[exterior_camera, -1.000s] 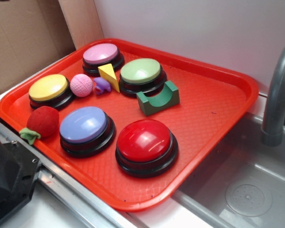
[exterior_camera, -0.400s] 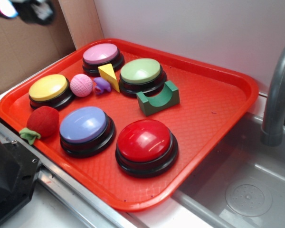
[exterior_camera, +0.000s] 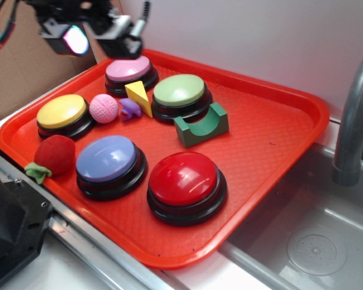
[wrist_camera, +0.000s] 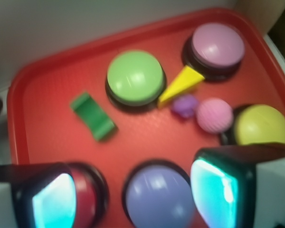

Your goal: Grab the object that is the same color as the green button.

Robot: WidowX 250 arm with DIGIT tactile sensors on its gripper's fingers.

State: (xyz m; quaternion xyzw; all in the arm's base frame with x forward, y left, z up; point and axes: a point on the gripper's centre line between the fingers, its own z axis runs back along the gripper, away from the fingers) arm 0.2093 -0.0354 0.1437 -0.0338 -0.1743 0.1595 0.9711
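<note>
Since a moment ago the gripper has come further into view at the top left, above the far corner of the orange tray — we see its jaws spread apart, holding nothing. The dark green arch block lies on the tray just beside the green button, well apart from the gripper. In the wrist view, slightly blurred, the block sits left of the button — a yellow wedge touches the button's other side.
</note>
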